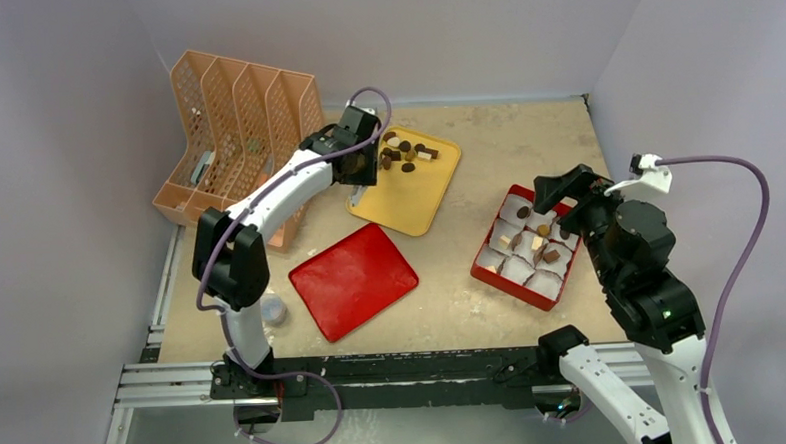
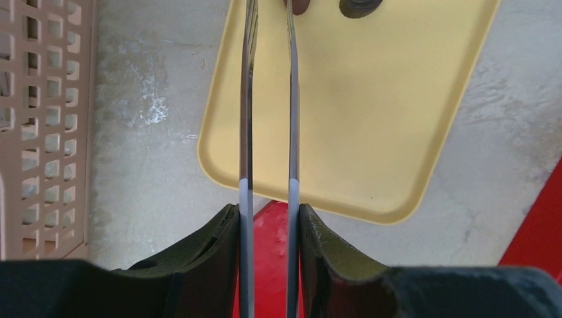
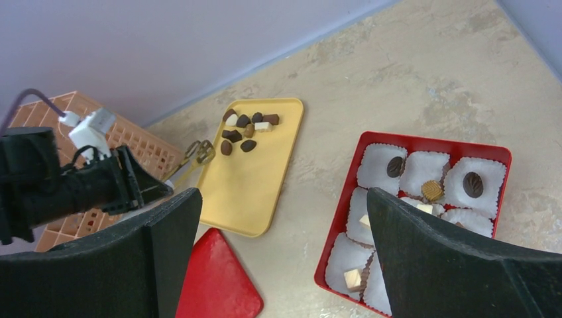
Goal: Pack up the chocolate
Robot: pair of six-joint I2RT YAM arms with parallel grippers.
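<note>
The chocolate lies as a small pile of brown, tan and white pieces at the far end of the yellow tray. The pile also shows in the right wrist view. More pieces sit in white paper cups inside the red box. My left gripper is shut on a pair of metal tongs. The tong tips hover at the tray's left edge beside the pile, and I see nothing between them. My right gripper hangs open above the red box's far edge.
The red lid lies flat in front of the yellow tray. An orange file rack stands at the back left, close to my left arm. A small pale cup sits near the left arm's base.
</note>
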